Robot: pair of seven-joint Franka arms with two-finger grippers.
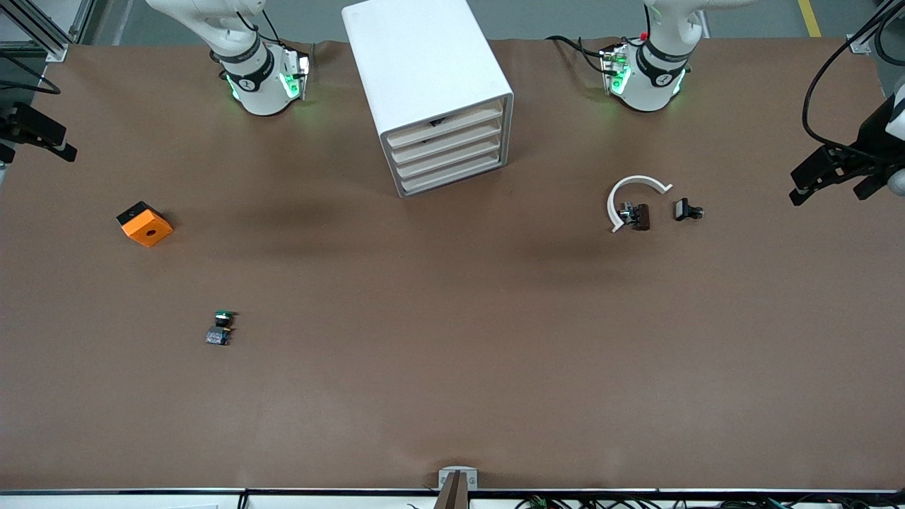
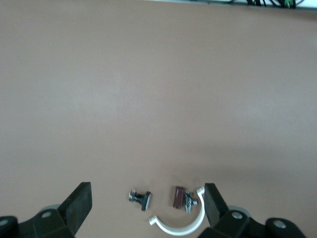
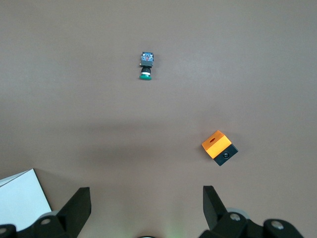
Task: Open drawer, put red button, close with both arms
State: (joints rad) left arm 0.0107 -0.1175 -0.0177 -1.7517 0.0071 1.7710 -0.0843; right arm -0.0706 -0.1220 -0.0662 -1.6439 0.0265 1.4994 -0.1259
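The white cabinet [image 1: 431,78] stands between the two arm bases, its four cream drawers [image 1: 447,152] all pushed in. A small dark thing [image 1: 436,121] shows at the top drawer's upper edge; I cannot tell what it is. No red button shows in any view. My left gripper [image 2: 147,185] is open and empty, held high over the table by its base, above a white arc [image 2: 182,224]. My right gripper [image 3: 146,189] is open and empty, high by its own base. In the front view both hands are visible at the side edges.
A green-capped switch [image 1: 223,326] [image 3: 146,66] and an orange cube [image 1: 145,223] [image 3: 219,148] lie toward the right arm's end. A white arc [image 1: 631,196], a brown part [image 1: 640,216] [image 2: 179,197] and a black clip [image 1: 687,210] [image 2: 140,198] lie toward the left arm's end.
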